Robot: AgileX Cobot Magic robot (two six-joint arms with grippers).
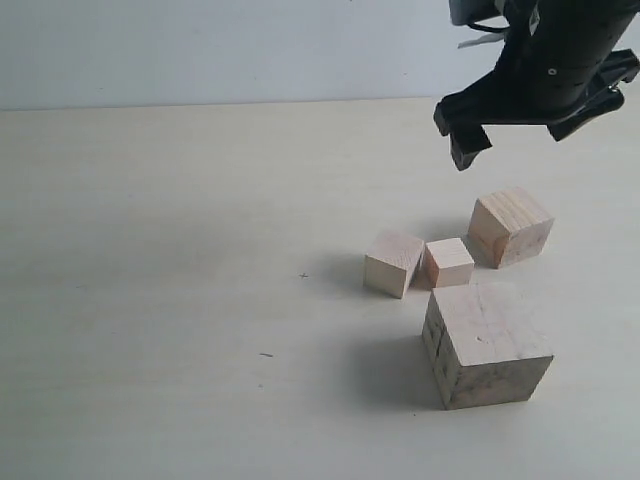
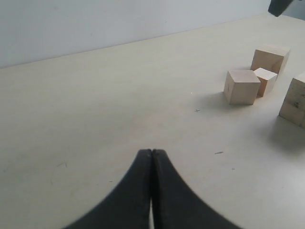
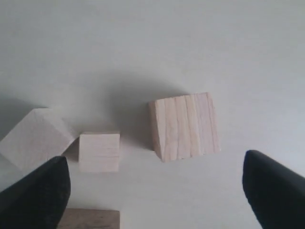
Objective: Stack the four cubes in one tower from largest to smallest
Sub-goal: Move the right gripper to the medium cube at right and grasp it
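While the right gripper (image 1: 525, 130) hangs above the striped-grain cube (image 1: 511, 226) — jaws wide apart, empty — the left gripper (image 2: 151, 156) sits with jaws pressed together.

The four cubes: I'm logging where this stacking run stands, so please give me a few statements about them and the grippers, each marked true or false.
1. No cube rests on another yet. True.
2. The right gripper grips the striped-grain cube. False: the right gripper hangs open above the striped-grain cube, empty.
3. The smallest cube lies between the striped-grain cube and the third cube. True.
4. The left gripper's fingers stand wide apart. False: the left gripper is shut, empty.
5. The largest cube shows dark marks on one side. True.
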